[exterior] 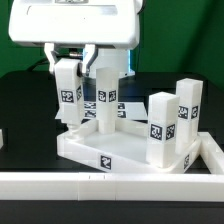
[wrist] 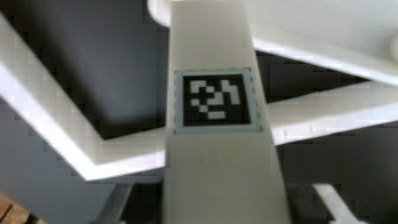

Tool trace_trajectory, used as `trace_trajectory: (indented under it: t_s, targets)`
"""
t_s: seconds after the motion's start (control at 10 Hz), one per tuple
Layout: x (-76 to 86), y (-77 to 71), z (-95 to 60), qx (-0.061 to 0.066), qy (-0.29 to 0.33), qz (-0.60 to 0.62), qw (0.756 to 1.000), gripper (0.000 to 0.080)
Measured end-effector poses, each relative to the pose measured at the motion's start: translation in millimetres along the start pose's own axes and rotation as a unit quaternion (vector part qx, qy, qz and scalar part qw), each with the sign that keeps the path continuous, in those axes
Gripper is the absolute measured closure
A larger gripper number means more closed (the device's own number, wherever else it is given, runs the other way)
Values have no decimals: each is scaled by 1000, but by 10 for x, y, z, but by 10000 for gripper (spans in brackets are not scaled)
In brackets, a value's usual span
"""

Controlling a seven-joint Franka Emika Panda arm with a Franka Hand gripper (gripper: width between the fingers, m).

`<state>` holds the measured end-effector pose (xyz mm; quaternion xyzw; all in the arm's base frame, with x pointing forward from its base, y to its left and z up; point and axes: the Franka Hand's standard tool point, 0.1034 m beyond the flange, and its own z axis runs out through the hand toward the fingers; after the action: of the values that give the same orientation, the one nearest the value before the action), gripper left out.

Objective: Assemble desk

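on the exterior view's left, a leg point(exterior: 68, 93) is held upright at the far left corner of the desk slab point(exterior: 110, 150), and the gripper point(exterior: 76, 62) sits on its top. 1 finger shows on each side of the leg's head, so the jaws look part-closed, pinching the leg. the slab lies on the dark table point(exterior: 25, 100), pushed against the long white rail point(exterior: 100, 184) in front. further along, a 2nd leg point(exterior: 106, 92) stands at the back, then a 3rd leg point(exterior: 160, 126) near the front and a 4th leg point(exterior: 189, 104) behind it on the exterior view's right. the other 3 appear to be in place, so the step in hand is probably setting the held leg into its hole.

to do it well, i would keep the leg plumb over its hole, lower it along its own axis without side pull, and regrip lightly so the slab does not slide off the rail.

the exterior view gives the whole layout and the leg count. the wrist view shows the held leg point(wrist: 217, 120) close up, with its tag, and the slab's raised rim point(wrist: 71, 130) behind; the fingertips are visible at the bottom edge there.
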<state>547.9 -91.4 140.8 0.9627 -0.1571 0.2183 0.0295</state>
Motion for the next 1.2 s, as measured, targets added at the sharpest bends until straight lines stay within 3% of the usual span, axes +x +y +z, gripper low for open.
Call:
trace_trajectory:
  t_s: [0.2, 0.3, 0.4, 1.2]
  targets:
    - [-3, -7, 3, -1, 3, 0, 1000, 509]
    - [13, -5, -42, -11, 52, -8, 999, 509]
    - [-75, -18, -25, -12, 47, -11, 999, 509]
    - [-146, -58, 44, -13, 40, -18, 999, 509]
